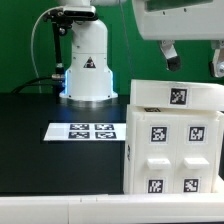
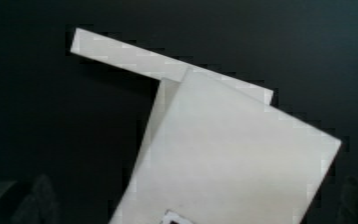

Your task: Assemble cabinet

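The white cabinet (image 1: 170,140) stands at the exterior view's right, near the table's front edge. It is box-shaped, with square black-and-white tags on its top and front. My gripper (image 1: 192,62) hangs just above it, open, its two fingers spread wide and holding nothing. In the wrist view the cabinet (image 2: 229,140) fills the middle as a white body with a flat panel jutting out at one end, seen from above against the black table. My gripper (image 2: 194,205) shows only as faint dark fingers (image 2: 25,198) at the picture's edge, with the cabinet beneath them.
The marker board (image 1: 88,131) lies flat on the black table, to the exterior view's left of the cabinet. Behind it stands the white robot pedestal (image 1: 88,65) with a triangle sticker. A cable loops beside the pedestal.
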Robot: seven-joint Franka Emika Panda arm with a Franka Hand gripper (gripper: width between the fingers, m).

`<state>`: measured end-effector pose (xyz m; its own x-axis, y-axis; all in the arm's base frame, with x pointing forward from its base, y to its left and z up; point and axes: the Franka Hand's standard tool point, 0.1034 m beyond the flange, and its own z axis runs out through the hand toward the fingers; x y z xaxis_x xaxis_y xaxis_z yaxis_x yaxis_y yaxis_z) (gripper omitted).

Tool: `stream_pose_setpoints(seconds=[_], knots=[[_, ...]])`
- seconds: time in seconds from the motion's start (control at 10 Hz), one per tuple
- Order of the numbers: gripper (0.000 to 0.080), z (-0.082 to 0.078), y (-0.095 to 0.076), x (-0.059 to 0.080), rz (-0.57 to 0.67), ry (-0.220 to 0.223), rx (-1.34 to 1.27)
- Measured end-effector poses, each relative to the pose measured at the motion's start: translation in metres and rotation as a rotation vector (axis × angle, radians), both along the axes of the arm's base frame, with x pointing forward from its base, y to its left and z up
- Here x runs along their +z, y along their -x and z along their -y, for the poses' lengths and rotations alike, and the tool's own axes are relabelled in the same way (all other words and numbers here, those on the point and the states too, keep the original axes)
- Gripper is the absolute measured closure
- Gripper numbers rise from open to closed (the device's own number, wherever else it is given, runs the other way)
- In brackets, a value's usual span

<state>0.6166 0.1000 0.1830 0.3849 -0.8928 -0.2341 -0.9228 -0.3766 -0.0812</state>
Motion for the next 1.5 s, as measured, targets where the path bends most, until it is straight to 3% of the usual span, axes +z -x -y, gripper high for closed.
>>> stream_pose_setpoints(seconds=[0.1,0.3,0.7,0.9,1.1,1.3,1.5], knots=[[0.0002,0.004,-0.002,0.005,0.021,0.056,0.183],[0.0002,0.001,-0.006,0.008,0.088,0.108,0.531],[0.0002,0.002,-0.005,0.004,0.138,0.096,0.816],[0.0002,0.008,-0.015,-0.004,0.204,0.092,1.218],[0.0002,-0.002,-0.021,-0.001,0.226,0.136,1.443],[0.0002,0.007,-0.021,-0.003,0.236,0.13,1.558],[0.0002,0.015,-0.02,-0.005,0.275,0.108,1.899]])
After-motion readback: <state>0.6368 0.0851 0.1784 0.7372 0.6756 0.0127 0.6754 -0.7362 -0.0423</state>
